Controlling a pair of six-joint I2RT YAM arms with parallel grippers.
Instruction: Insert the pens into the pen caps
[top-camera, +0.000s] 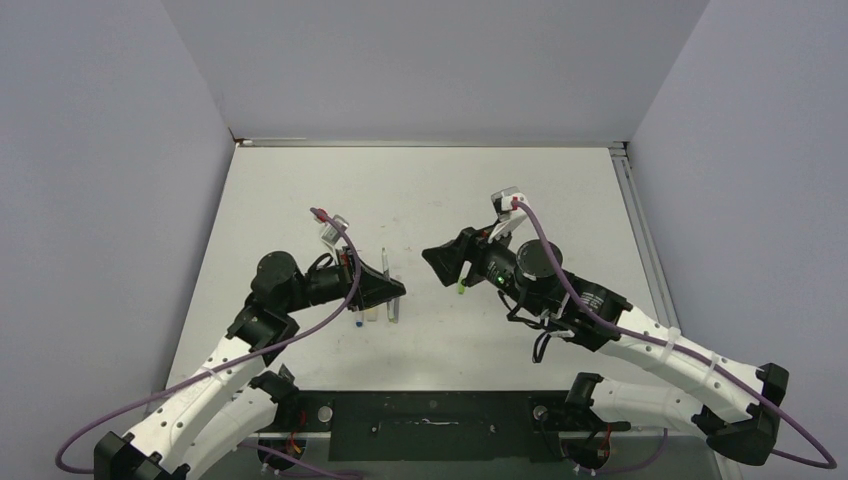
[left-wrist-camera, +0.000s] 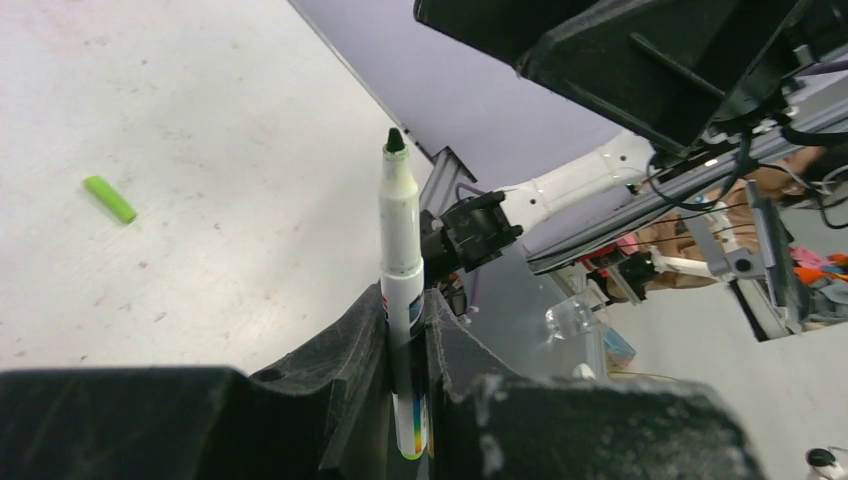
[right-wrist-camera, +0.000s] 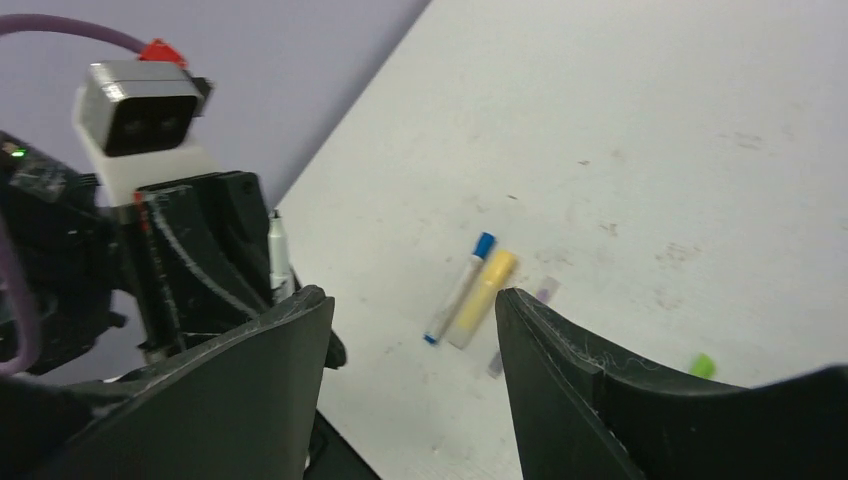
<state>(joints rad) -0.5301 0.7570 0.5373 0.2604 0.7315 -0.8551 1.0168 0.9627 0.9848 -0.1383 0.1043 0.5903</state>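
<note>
One slim white green-tipped pen (left-wrist-camera: 401, 240) clamped in left gripper (left-wrist-camera: 405, 312) | we see right gripper (right-wrist-camera: 412, 300) spread apart | short green cap (left-wrist-camera: 109, 198) on table (left-wrist-camera: 220, 110)

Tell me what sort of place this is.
Probably a robotics lab test cell: a white table boxed in by plain grey panels, the left claw gripping a green-tipped pen, equipment clutter visible beyond the table.

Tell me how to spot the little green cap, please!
Look at the white table, then at the right pincer hanging over its middle. Just beside that pincer, on the near side, lies the green cap alone. It is a tiny bright-green stub, far shorter than the pen clamped in the left pincer.
</note>
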